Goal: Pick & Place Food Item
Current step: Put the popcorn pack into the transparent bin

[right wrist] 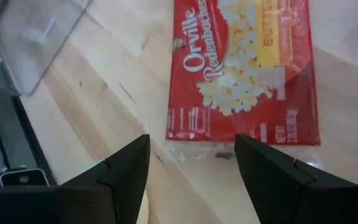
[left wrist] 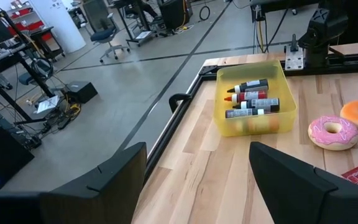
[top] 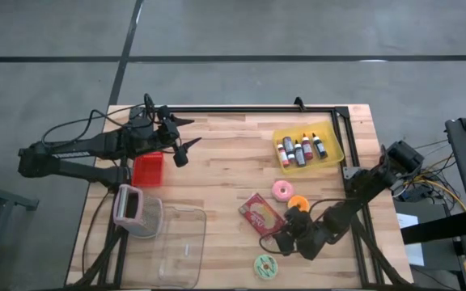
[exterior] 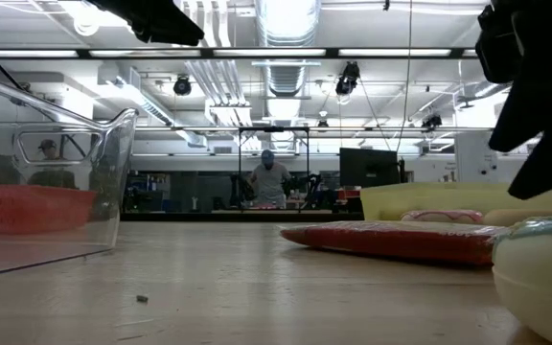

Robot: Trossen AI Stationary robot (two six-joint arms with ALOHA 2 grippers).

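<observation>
A red popcorn bag (top: 261,214) lies flat on the wooden table, right of centre; it also shows in the low view (exterior: 391,240). My right gripper (top: 278,239) is open just near of the bag, and the bag's clear sealed end (right wrist: 197,152) lies below its spread fingers (right wrist: 129,180); I see no touch. A pink donut (top: 282,191) and an orange donut (top: 298,202) lie beside the bag, and a green-and-white donut (top: 265,266) lies nearer the front edge. My left gripper (top: 183,144) is open and empty above the table's far left part.
A yellow bin (top: 307,147) holding small bottles stands at the far right. A red bin (top: 147,168) is at the left, with a clear plastic container (top: 180,242) and a pink-and-grey box (top: 128,206) near the front left. A black frame (top: 257,107) runs along the far edge.
</observation>
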